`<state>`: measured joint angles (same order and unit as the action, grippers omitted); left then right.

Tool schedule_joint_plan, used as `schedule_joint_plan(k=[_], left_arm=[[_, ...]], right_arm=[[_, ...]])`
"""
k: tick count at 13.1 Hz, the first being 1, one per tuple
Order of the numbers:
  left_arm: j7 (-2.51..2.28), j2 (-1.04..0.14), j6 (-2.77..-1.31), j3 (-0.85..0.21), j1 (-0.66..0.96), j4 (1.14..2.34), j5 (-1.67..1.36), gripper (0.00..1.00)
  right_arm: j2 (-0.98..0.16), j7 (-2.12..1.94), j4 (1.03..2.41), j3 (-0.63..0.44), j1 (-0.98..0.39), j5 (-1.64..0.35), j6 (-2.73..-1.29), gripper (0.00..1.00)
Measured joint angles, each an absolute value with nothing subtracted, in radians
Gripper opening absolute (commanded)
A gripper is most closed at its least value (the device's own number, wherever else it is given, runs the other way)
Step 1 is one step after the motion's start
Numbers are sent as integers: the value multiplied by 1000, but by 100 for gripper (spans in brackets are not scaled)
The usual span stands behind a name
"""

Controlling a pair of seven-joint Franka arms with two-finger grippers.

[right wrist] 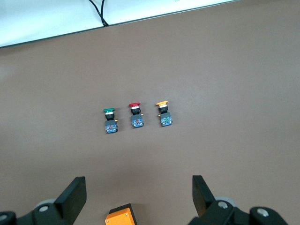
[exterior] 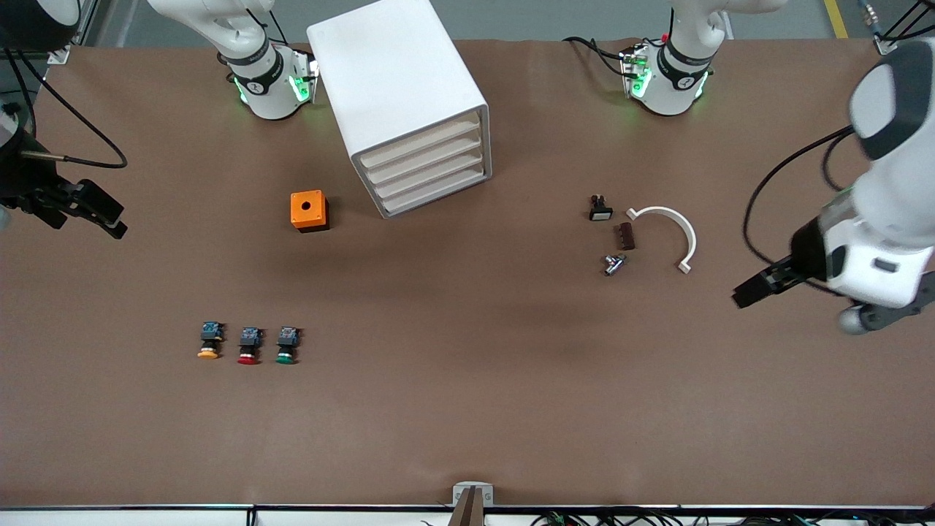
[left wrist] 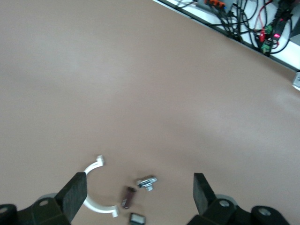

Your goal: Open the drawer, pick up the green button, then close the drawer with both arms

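Observation:
The white cabinet [exterior: 398, 88] stands near the arms' bases, and all of its four tray drawers [exterior: 427, 169] are shut. The green-capped button [exterior: 285, 346] [right wrist: 109, 120] lies on the table nearer the front camera, last in a row of three. My right gripper [exterior: 98, 212] [right wrist: 138, 190] hangs open and empty over the table at the right arm's end, above the orange box's edge. My left gripper [exterior: 752, 291] [left wrist: 138, 187] is open and empty over the table at the left arm's end, beside a cluster of small parts.
A yellow-capped button [exterior: 210, 341] and a red-capped button [exterior: 249, 345] lie beside the green one. An orange box [exterior: 309, 210] [right wrist: 121, 216] sits beside the cabinet. A white curved bracket [exterior: 676, 230], a brown piece [exterior: 626, 236] and a metal part [exterior: 614, 264] lie toward the left arm's end.

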<state>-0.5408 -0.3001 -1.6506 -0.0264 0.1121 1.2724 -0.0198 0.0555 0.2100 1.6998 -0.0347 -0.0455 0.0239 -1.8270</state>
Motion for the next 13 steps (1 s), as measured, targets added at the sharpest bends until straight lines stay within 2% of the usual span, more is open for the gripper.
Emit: schedule_joint_plan(k=[6,9,13], left_arm=[[-351,-216,-1503,-27,25,1278,-19,99],[-306,-180,-1475,-26,7,1289,-19,98],[-238,-86,-1493,-18,7,1405,-19,99]], right_arm=[[55,210,1700,-32,-43,24,-1817,100],[55,210,1700,-31,-43,24,-1816,100],[55,174,1700,-29,-43,24,-1798,100]])
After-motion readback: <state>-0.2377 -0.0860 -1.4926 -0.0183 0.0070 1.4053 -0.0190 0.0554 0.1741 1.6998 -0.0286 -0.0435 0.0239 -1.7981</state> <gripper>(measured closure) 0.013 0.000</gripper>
